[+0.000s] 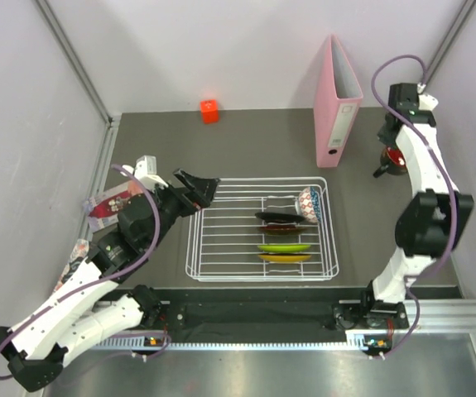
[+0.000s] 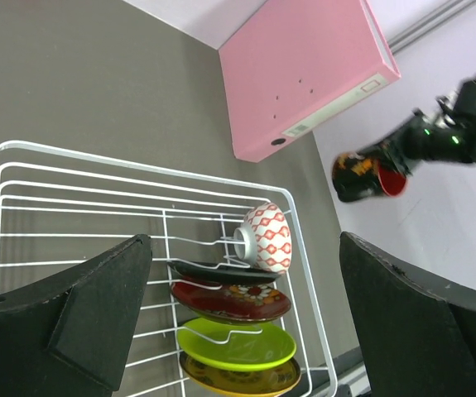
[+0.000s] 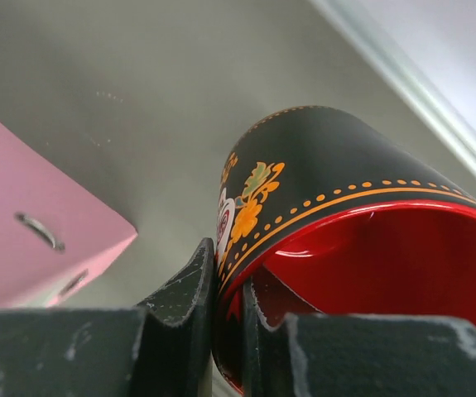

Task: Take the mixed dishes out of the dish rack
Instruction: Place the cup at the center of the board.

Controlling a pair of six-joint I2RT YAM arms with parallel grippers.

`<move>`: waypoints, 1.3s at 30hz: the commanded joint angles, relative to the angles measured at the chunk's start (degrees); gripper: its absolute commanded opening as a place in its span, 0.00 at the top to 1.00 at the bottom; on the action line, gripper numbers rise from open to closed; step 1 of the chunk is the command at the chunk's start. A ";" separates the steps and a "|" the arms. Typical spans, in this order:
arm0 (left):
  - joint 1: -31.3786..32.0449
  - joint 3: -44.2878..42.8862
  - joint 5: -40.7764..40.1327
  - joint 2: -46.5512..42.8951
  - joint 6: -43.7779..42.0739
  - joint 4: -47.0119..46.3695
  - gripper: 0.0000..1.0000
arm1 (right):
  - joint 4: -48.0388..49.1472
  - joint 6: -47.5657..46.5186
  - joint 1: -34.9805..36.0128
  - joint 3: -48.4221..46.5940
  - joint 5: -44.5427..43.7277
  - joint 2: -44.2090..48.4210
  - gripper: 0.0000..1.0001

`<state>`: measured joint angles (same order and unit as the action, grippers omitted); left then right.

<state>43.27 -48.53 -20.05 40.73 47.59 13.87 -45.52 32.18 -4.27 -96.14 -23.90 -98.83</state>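
The white wire dish rack (image 1: 194, 248) sits mid-table. On edge between the dividers at its right end stand a black plate (image 1: 281, 217), a dark red patterned one (image 1: 281, 227), a lime green one (image 1: 284, 247) and a gold one (image 1: 285, 258). A red-and-white patterned bowl (image 1: 308, 205) lies on its side behind them. My left gripper (image 1: 198, 188) hovers open over the rack's far left corner, holding nothing; from its wrist I see the bowl (image 2: 269, 237) and lime plate (image 2: 238, 343). My right gripper (image 3: 229, 273) is shut on the wall of the tilted red-and-dark cup (image 3: 362, 215) at the back right.
A pink binder (image 1: 337, 103) stands upright behind the rack, just left of the cup (image 1: 395, 159). A small orange-red cube (image 1: 209, 110) sits at the back wall. A patterned packet (image 1: 109, 203) lies by the left wall. White walls close in on both sides.
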 commanded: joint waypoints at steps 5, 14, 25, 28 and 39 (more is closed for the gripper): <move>-0.02 -0.33 1.69 2.07 -3.47 2.38 0.01 | -5.46 -2.30 -3.55 -21.45 4.30 -13.93 1.00; -0.02 0.63 2.74 4.88 -2.24 3.18 0.01 | -6.87 -2.65 -4.52 -22.25 5.00 -20.52 1.00; -0.02 3.80 3.36 4.09 0.31 0.81 0.01 | -2.65 -3.09 -4.78 -14.70 8.34 -22.11 1.00; 0.06 3.80 3.18 4.27 0.31 0.90 0.01 | -1.59 -3.00 -5.04 -13.20 8.78 -21.94 1.00; -0.02 3.97 5.82 6.38 0.22 -0.25 0.01 | 2.10 -2.13 -5.66 -9.16 14.14 -17.20 0.32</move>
<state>43.27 -44.66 -15.44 46.70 47.90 16.75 -47.48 29.71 -8.99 -106.41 -11.42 -122.13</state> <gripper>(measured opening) 0.991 0.625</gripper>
